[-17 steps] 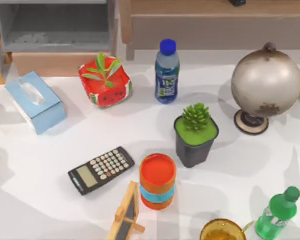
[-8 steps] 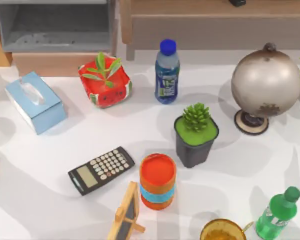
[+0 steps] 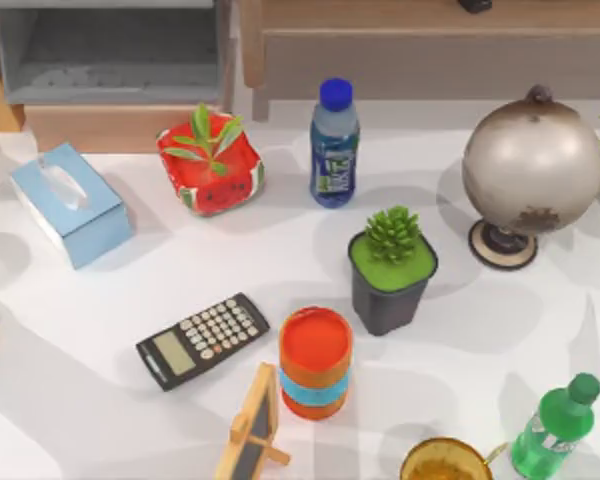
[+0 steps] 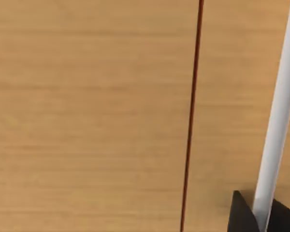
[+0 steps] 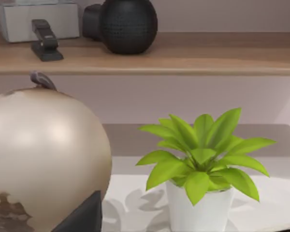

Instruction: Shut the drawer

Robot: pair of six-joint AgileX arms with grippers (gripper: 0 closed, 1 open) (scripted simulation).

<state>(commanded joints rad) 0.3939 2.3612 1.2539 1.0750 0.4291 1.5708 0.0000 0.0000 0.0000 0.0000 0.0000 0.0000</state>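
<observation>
The drawer (image 3: pixel 111 127) stands pushed in at the table's far left. The grey walls and floor of the compartment beside it lie open to the top view, and its light tan front panel faces the table. In the left wrist view a tan wooden surface (image 4: pixel 87 116) sits very close. It carries a thin dark seam, a white strip (image 4: pixel 278 121) runs along its side, and a dark part of my left gripper (image 4: pixel 242 216) shows at the edge. A dark part of my right gripper (image 5: pixel 84 217) shows in the right wrist view beside the globe (image 5: pixel 43 159).
Just in front of the open compartment sit a blue tissue box (image 3: pixel 70 203) and a red watermelon planter (image 3: pixel 210 163). Across the table stand a water bottle (image 3: pixel 334 145), a black potted succulent (image 3: pixel 392 268), a calculator (image 3: pixel 202 340), an orange can (image 3: pixel 315 362) and a globe (image 3: pixel 532 172).
At the open compartment's left edge a tan wooden panel now stands where a grey wall showed one second ago. Shadows on the table's left have shifted. The drawer's front has moved back.
</observation>
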